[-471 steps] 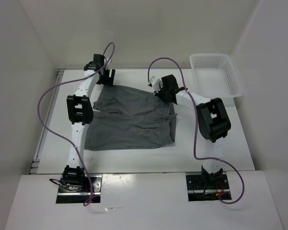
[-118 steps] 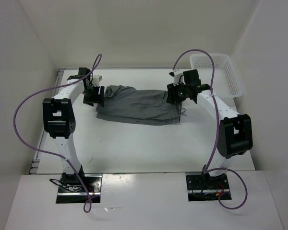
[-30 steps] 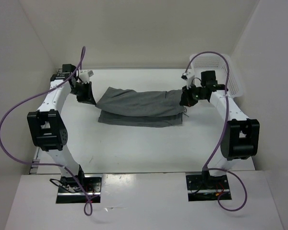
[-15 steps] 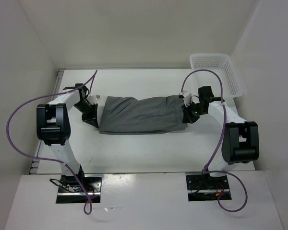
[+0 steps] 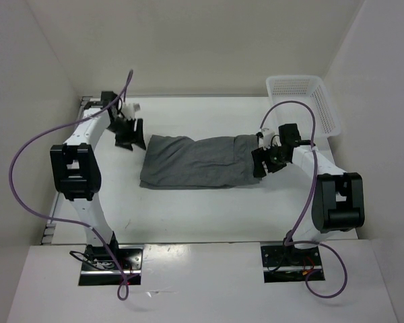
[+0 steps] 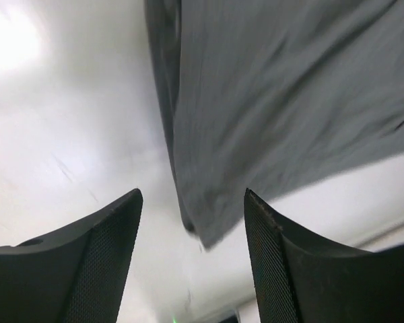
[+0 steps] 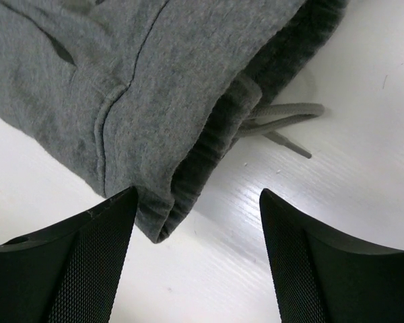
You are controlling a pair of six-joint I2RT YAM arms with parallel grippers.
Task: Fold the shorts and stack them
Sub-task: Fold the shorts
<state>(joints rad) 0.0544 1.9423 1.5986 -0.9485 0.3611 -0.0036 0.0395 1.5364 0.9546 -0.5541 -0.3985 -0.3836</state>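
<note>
Flat across the middle of the white table [image 5: 188, 208] lie the grey shorts [image 5: 198, 161], folded into 1 long band. Both grippers are released, holding nothing: left gripper [image 5: 130, 133] just beside its left end, right gripper [image 5: 262, 163] over the waistband end.

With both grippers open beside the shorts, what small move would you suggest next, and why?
I would probably lower the right gripper onto the waistband end of the shorts and close, ready to fold it toward the left end. The shorts lie flat as a long strip, and both grippers stand open, the left gripper just off the other end.
</note>
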